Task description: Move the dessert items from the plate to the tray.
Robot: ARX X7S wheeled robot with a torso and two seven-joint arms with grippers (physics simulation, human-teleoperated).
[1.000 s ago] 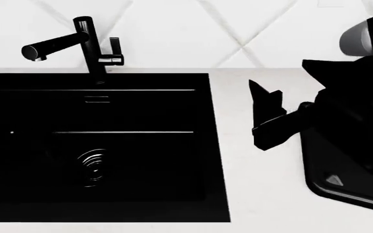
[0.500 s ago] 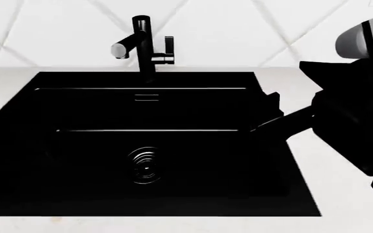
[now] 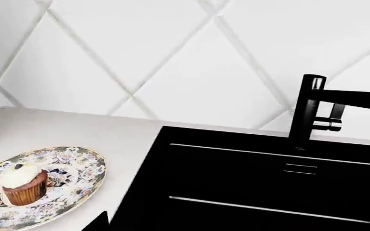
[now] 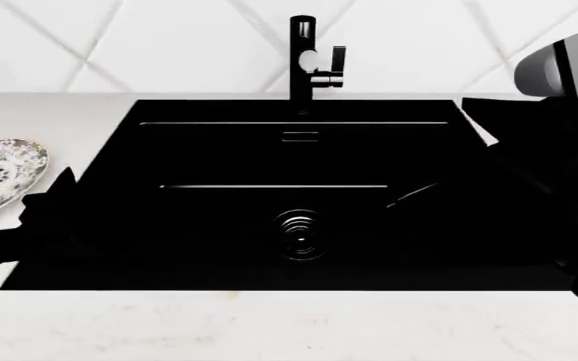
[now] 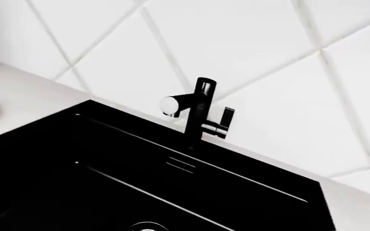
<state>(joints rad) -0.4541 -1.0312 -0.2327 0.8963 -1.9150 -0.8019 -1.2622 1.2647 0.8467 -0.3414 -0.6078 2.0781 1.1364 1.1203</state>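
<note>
All views toward sink (image 4: 289, 195)

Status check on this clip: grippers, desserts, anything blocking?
Left gripper near the plate, jaw state unclear; right one lost against the dark sink. Cupcake upright on the plate. Donut and tray out of view. Nothing blocking the cupcake.

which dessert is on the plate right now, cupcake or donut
The cupcake, brown base with white frosting, stands on the floral plate. No donut shows.
</note>
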